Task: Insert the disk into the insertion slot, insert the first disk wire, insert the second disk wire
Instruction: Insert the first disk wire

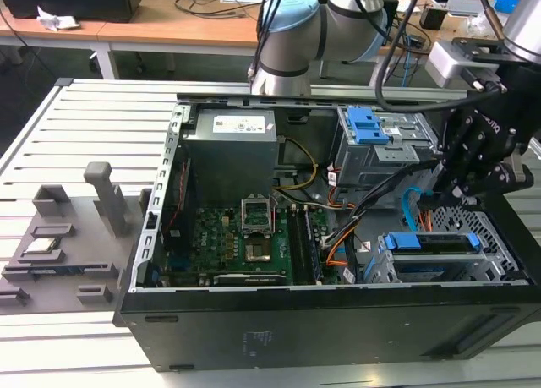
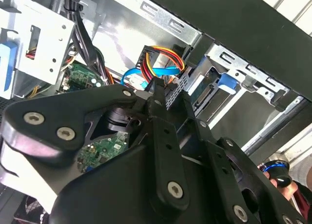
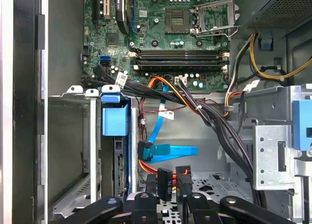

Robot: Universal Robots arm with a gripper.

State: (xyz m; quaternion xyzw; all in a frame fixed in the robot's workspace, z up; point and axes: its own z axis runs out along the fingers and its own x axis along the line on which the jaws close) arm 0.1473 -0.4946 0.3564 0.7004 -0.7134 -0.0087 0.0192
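The disk (image 1: 427,243), in its blue carrier, sits inside the insertion slot (image 1: 489,236), the low perforated cage at the exterior view's right end of the open computer case. My gripper (image 1: 446,189) hangs just above the cage. In both wrist views it (image 3: 168,185) (image 2: 163,92) is open near the black connector of the first disk wire (image 3: 165,177) (image 2: 171,94), whose orange and red strands (image 2: 163,53) trail back. The connector is close to the disk's rear edge (image 3: 119,170) (image 2: 207,94). The second disk wire (image 3: 170,151) (image 2: 161,68), a flat blue cable, lies loose beside it.
A taller grey bay with a blue latch (image 1: 368,126) (image 3: 302,131) stands next to the cage. A thick black cable bundle (image 3: 214,121) crosses between them. The motherboard (image 1: 254,236) and power supply (image 1: 232,151) fill the case's other half. A grey fixture (image 1: 59,244) lies on the table.
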